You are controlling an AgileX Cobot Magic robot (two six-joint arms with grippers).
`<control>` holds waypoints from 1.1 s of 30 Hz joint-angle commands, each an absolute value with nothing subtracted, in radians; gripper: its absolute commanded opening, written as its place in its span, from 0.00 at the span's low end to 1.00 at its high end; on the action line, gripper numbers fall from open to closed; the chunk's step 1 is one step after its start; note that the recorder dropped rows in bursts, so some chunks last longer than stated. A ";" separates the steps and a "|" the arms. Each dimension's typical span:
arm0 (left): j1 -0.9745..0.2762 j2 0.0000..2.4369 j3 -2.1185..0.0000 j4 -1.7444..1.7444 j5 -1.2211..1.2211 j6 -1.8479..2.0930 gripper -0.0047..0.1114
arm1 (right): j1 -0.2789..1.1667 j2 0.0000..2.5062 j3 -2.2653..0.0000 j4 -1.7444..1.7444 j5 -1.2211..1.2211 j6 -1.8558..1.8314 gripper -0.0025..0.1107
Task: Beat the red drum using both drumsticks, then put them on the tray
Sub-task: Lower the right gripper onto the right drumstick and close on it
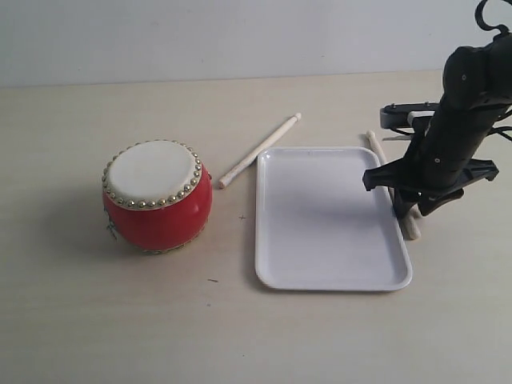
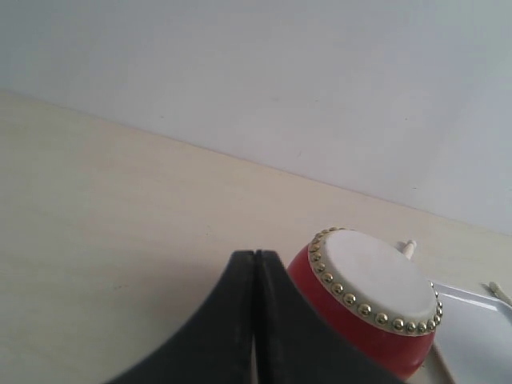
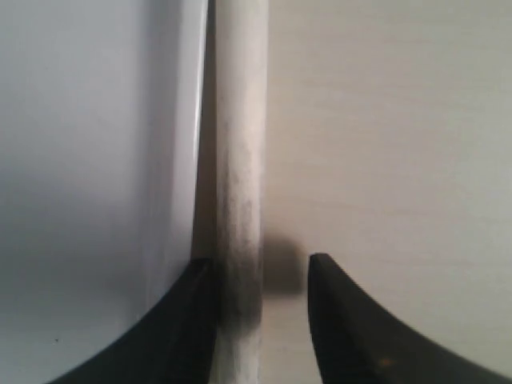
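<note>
The red drum (image 1: 157, 196) stands upright on the table at the left. One drumstick (image 1: 260, 150) lies slanted on the table between the drum and the white tray (image 1: 320, 232). The other drumstick (image 1: 376, 148) lies along the outside of the tray's right rim. My right gripper (image 1: 406, 214) is lowered over it and open. In the right wrist view the drumstick (image 3: 240, 160) lies between the fingers of the gripper (image 3: 260, 268), against one and apart from the other, beside the tray (image 3: 96, 160). My left gripper (image 2: 254, 254) is shut on nothing, near the drum (image 2: 368, 296).
The pale wooden table runs back to a plain white wall. The left arm does not show in the exterior view. The left wrist view catches a corner of the tray (image 2: 472, 336) and a stick tip (image 2: 409, 248) beyond the drum.
</note>
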State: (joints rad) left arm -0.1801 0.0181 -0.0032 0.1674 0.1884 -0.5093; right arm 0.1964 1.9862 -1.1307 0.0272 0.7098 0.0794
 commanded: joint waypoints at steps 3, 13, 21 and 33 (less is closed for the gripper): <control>-0.188 0.012 0.000 0.170 0.184 -0.510 0.04 | 0.199 1.992 -1.134 0.027 0.708 0.080 0.36; -0.188 0.012 0.000 0.170 0.182 -0.510 0.04 | 0.199 1.992 -1.134 0.027 0.711 0.082 0.36; -0.188 0.012 0.000 0.170 0.181 -0.510 0.04 | 0.199 1.992 -1.134 0.023 0.718 0.082 0.24; -0.188 0.012 0.000 0.170 0.156 -0.555 0.04 | 0.194 1.944 -1.136 0.019 0.689 0.134 0.02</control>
State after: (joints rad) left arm -0.1801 0.0181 -0.0032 0.1674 0.1750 -0.5249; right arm 0.1964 1.9839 -1.1307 0.0272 0.7005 0.1268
